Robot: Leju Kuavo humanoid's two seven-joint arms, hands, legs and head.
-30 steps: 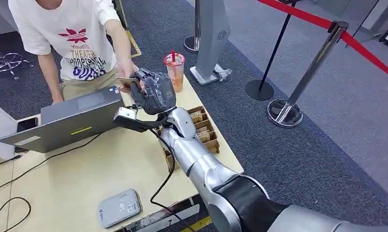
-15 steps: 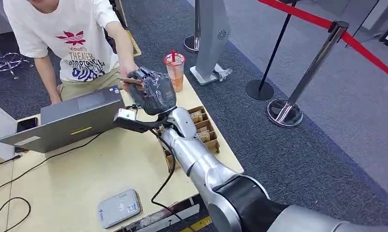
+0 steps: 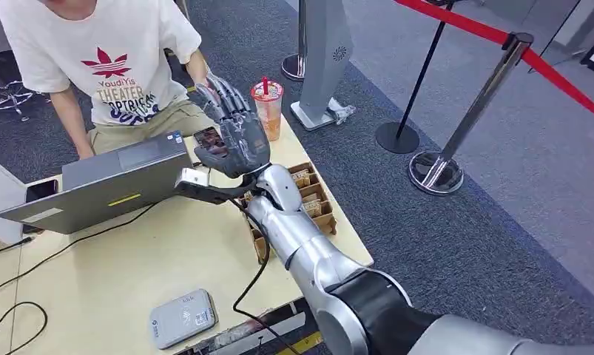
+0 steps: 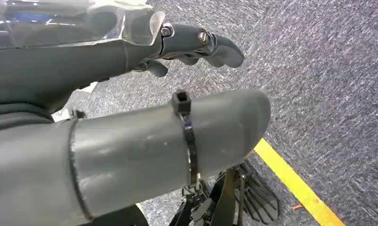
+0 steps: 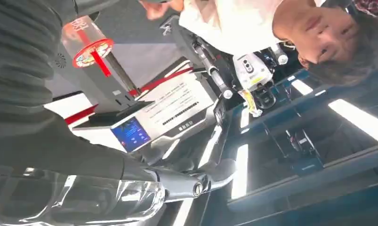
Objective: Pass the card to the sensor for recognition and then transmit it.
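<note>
Nearest, at the table's 7 o'clock edge, lies the grey sensor (image 3: 181, 318). At 3 o'clock the cardboard tray (image 3: 329, 220) holds brown packets in its compartments. Beyond, the right hand (image 3: 233, 137) has spread wide and empty. It pinched the card half a second ago; I can see the card now, just by the thumb. A lidded cup (image 3: 267, 103) holds an orange drink. The left hand (image 4: 107, 70) hangs loose, holding nothing

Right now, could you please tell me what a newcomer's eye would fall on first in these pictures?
The silver right arm stretches across the wooden table, and its dark right hand is raised with fingers spread, just in front of a person in a white T-shirt. Beside the hand stands an orange drink cup; farther right, a red rope barrier crosses the carpet.
</note>
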